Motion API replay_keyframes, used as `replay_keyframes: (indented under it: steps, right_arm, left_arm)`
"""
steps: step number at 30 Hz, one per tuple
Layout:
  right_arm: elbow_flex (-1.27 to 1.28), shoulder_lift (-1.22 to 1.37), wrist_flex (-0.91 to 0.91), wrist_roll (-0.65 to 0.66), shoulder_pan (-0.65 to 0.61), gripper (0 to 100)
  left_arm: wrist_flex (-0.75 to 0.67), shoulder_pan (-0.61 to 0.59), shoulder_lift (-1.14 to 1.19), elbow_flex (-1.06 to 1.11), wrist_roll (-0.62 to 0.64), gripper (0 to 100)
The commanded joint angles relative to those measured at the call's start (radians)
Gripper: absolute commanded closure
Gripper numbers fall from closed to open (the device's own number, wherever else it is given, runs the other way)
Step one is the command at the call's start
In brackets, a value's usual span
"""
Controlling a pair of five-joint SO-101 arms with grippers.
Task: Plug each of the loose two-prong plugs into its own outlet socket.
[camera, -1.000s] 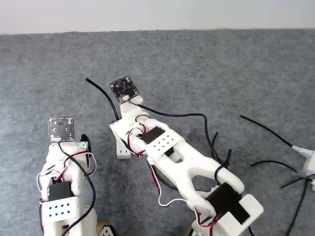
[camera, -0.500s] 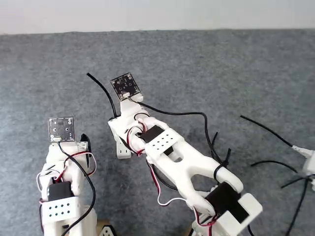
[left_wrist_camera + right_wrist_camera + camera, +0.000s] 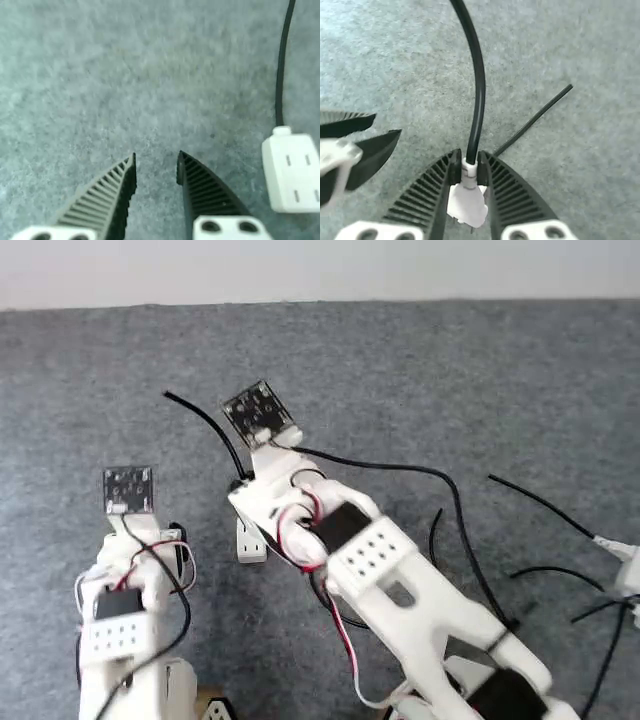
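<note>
The right gripper (image 3: 466, 154) is clenched on a white two-prong plug (image 3: 466, 202), its fingers pinching the plug's neck. From there the black cord (image 3: 477, 85) leaves the plug and runs straight ahead of the gripper, over the grey tabletop (image 3: 580, 45). The left gripper (image 3: 156, 165) sits close beside the right one. It is released, jaws parted with nothing between them, tips pointing down at the tabletop. A white outlet socket (image 3: 292, 172) lies flat near the left gripper, off to one side, slots facing up. Its own thin lead (image 3: 282, 65) stretches away ahead of the gripper.
</note>
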Motion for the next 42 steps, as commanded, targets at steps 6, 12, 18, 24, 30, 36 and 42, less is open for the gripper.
replay_keyframes:
  steps: [6, 12, 18, 24, 30, 36, 42]
  right_arm:
    - [0.023, -0.174, 0.085, 0.044, -0.067, 99.0]
    - [0.046, -0.173, 0.085, 0.044, -0.131, 99.0]
    - [0.048, -0.171, 0.085, 0.044, -0.142, 99.0]
    - [0.049, -0.171, 0.085, 0.044, -0.142, 99.0]
    - [0.049, -0.171, 0.087, 0.046, -0.142, 99.0]
    - [0.049, -0.171, 0.097, 0.071, -0.142, 99.0]
    - [0.049, -0.17, 0.091, 0.071, -0.139, 99.0]
  left_arm:
    - [0.034, 0.051, 0.351, -0.222, -0.201, 88]
    - [0.038, 0.057, 0.293, -0.185, -0.27, 88]
    - [0.038, 0.078, 0.213, -0.13, -0.287, 87]
    - [0.044, 0.101, 0.08, -0.042, -0.356, 87]
    - [0.098, 0.106, -0.104, 0.041, -0.413, 87]
    - [0.133, 0.135, -0.275, 0.122, -0.433, 87]
    - [0.129, 0.13, -0.425, 0.177, -0.404, 88]
